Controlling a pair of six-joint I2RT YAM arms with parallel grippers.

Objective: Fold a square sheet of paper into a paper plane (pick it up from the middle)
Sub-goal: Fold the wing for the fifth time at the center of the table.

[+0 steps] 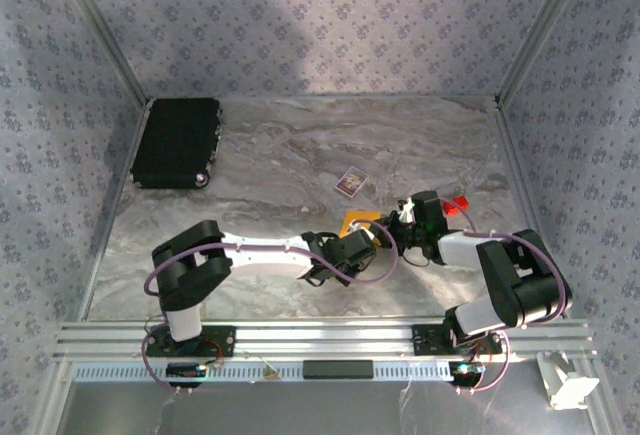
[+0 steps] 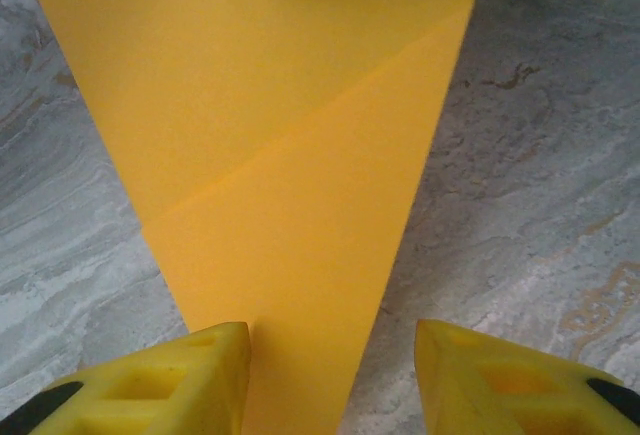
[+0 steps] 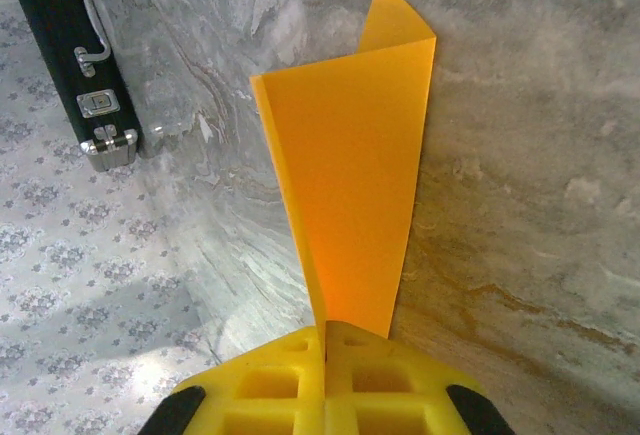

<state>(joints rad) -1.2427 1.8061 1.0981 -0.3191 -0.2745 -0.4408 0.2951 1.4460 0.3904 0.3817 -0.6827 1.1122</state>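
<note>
Two grippers meet mid-table. R gripper (image 3: 325, 333) is pinched tight on the narrow end of the orange-yellow paper sheet (image 3: 350, 185), which is part-folded w/ one flap curling up. L gripper (image 2: 333, 345) has jaws apart, the sheet's tapered end lying btwn its fingers (image 2: 190, 375), diagonal crease visible. Underneath is the marble table (image 3: 520, 205). Farther out: patterned card (image 1: 350, 183), red block (image 1: 460, 201) near R arm, black case (image 1: 177, 142) far-left corner.
</note>
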